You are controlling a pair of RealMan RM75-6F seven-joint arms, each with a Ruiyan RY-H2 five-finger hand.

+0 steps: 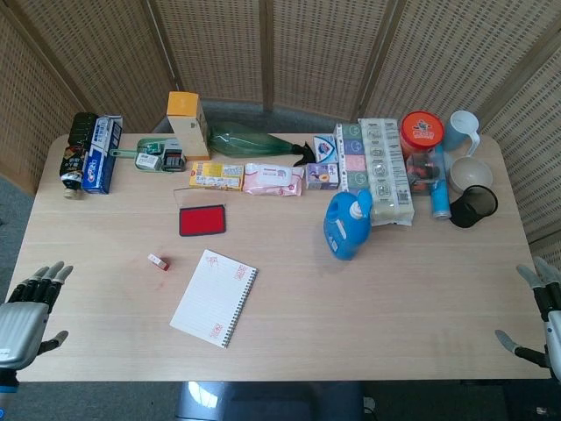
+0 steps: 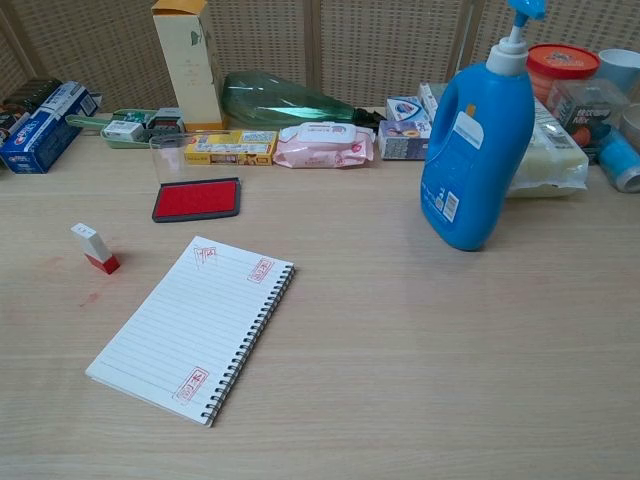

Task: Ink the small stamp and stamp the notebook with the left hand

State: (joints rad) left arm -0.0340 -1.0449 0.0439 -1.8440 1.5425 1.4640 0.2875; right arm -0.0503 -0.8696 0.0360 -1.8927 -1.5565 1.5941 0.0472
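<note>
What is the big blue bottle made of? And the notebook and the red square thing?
The blue bottle looks like smooth, shiny plastic: light glints on its side. The notebook seems to be matte lined paper, bound by a dark, probably metal wire spiral. The red ink pad looks like soft felt or sponge in a dark tray, likely plastic, with a clear lid standing open.

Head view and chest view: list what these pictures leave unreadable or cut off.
- Left robot hand: head view, cut by the left edge; absent from the chest view.
- Right robot hand: head view, cut by the right edge.
- Red marks on the notebook: too small to read in either view.
- Small stamp: its face is turned away.
- Ink pad: its wetness cannot be judged.
</note>
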